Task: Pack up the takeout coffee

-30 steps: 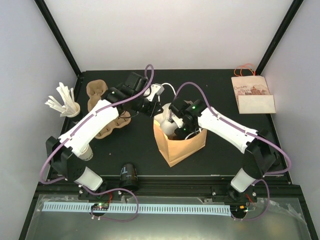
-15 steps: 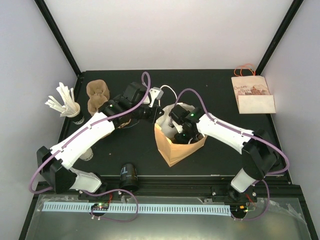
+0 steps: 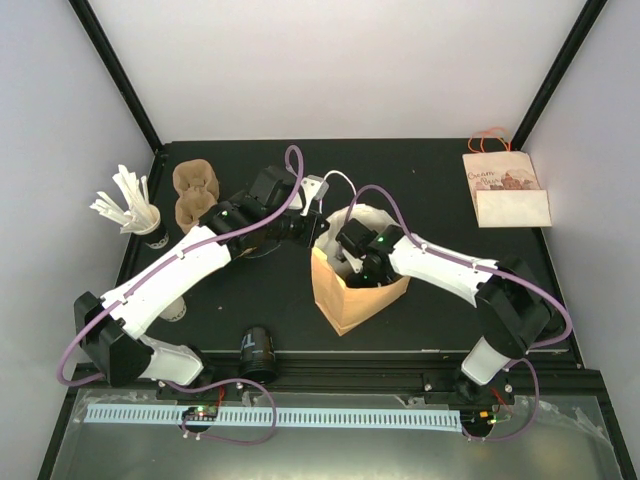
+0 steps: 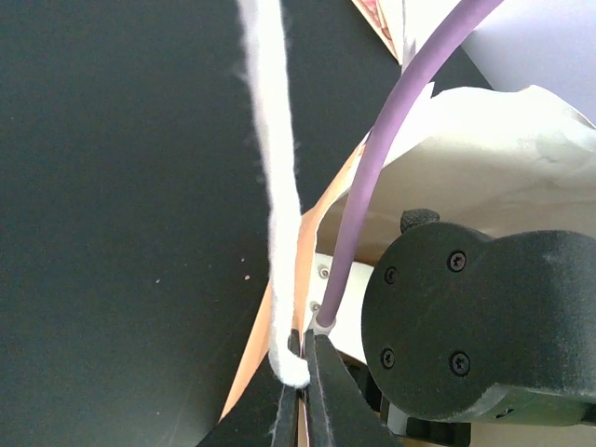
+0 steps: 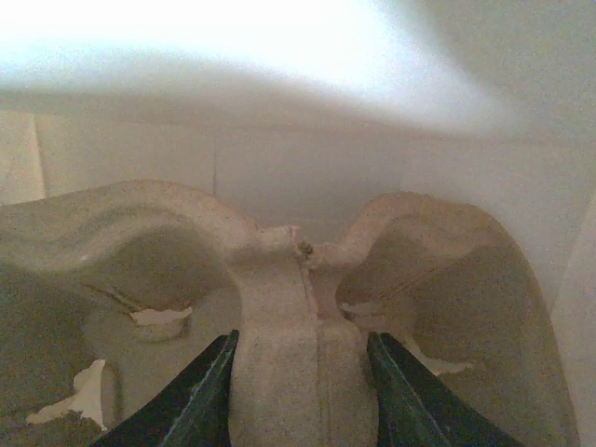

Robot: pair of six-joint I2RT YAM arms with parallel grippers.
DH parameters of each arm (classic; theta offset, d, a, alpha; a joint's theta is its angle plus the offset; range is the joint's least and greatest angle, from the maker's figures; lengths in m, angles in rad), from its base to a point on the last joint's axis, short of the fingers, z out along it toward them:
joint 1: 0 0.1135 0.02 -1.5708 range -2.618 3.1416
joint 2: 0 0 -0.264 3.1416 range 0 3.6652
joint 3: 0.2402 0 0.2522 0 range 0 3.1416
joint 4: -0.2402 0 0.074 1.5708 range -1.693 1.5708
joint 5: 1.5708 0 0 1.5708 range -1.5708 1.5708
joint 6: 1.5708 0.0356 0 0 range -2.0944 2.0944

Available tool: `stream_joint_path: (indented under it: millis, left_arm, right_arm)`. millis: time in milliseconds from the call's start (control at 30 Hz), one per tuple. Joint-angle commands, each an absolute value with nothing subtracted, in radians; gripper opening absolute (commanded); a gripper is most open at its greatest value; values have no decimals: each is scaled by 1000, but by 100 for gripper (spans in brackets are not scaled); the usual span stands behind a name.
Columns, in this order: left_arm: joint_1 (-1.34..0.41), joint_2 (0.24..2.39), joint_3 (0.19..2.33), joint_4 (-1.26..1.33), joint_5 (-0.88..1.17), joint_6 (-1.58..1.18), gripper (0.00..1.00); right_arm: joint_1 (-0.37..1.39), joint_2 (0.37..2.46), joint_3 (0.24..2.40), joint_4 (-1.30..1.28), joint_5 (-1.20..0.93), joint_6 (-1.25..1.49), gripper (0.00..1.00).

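A brown paper bag (image 3: 345,300) stands open mid-table. My left gripper (image 3: 317,224) is shut on its far left rim; in the left wrist view the jaws (image 4: 305,343) pinch the brown bag edge (image 4: 310,237) together with the white rope handle (image 4: 275,186). My right gripper (image 3: 352,266) reaches down into the bag. Its fingers (image 5: 300,339) are shut on the middle ridge of a pulp cup carrier (image 5: 279,279), low between the bag's pale inner walls (image 5: 307,149). A black cup (image 3: 258,350) lies near the front edge, and a white cup (image 3: 173,307) stands beside the left arm.
More pulp carriers (image 3: 192,192) lie at the back left, next to a cup of white stirrers (image 3: 130,208). A flat printed paper bag (image 3: 505,190) lies at the back right. The right arm's purple cable (image 4: 372,186) runs close past the left jaws.
My right gripper has sunk deeper into the bag with the carrier. The left arm is still holding the rim.
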State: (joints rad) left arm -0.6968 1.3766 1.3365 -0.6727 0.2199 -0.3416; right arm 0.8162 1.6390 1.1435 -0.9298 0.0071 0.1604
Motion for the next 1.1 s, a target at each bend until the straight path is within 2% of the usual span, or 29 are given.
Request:
stream_joint_path:
  millis: [0,200,533,1067]
  left_arm:
    - [-705,1364,1362,-565,170,-349,2]
    - [-715,1358,1371,-556,164,-344,2]
    - [-721,1370,1401,-574,174,-338,1]
    - [-721,1383,1427,-590,229,-341,2]
  right_arm:
    - [825,1685,1084,-952,-4,185,37]
    - [827,1705,1046,-922,-5,192,37]
    - [826,1705,1053,-932,109,212,39]
    - [837,1744,1000,-839,12,216,39]
